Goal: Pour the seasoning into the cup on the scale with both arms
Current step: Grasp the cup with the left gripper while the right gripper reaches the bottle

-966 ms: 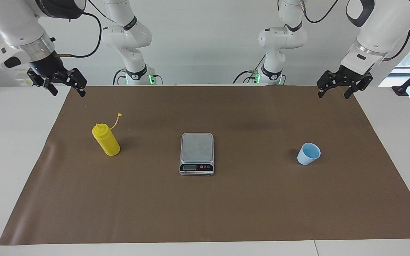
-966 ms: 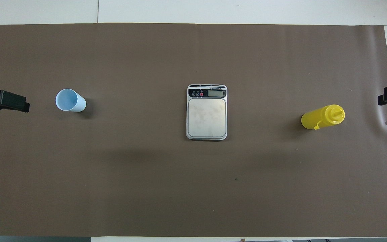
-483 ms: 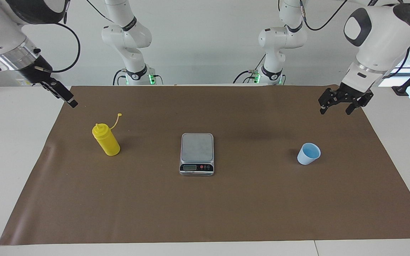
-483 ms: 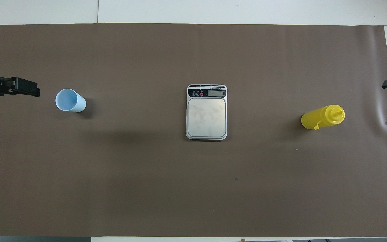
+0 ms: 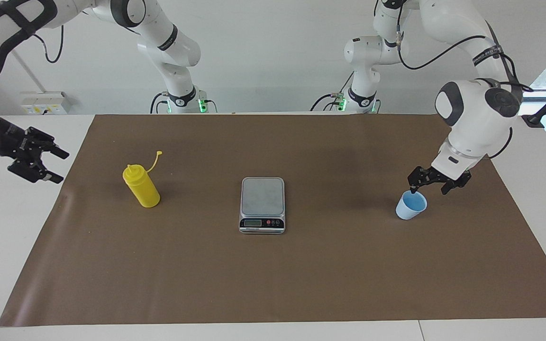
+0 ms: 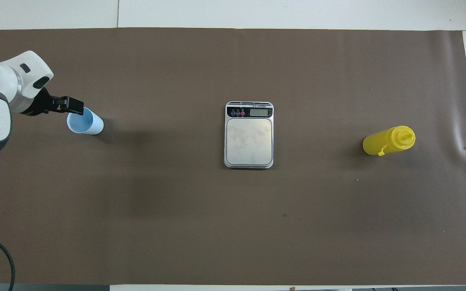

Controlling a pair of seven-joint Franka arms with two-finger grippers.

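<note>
The left gripper (image 5: 428, 190), fingers apart, hung just over the cup (image 5: 411, 205) on the mat, while the right gripper (image 5: 57, 166), also spread, hovered off the mat beside the bottle (image 5: 141, 186), the scale (image 5: 262, 204) between them.

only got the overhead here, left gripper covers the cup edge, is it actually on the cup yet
observer: not gripping. the left gripper is open just above the cup, with one fingertip at the rim and the other outside it, toward the left arm's end.
operator: where's the right gripper, i barely see it
observer: the right gripper is open over the white table beside the brown sheet, at the right arm's end. it is apart from the yellow bottle.
operator: bottle looks tipped over from up here
observer: it stands upright. its cap is off the nozzle and sticks up on its tether.
</note>
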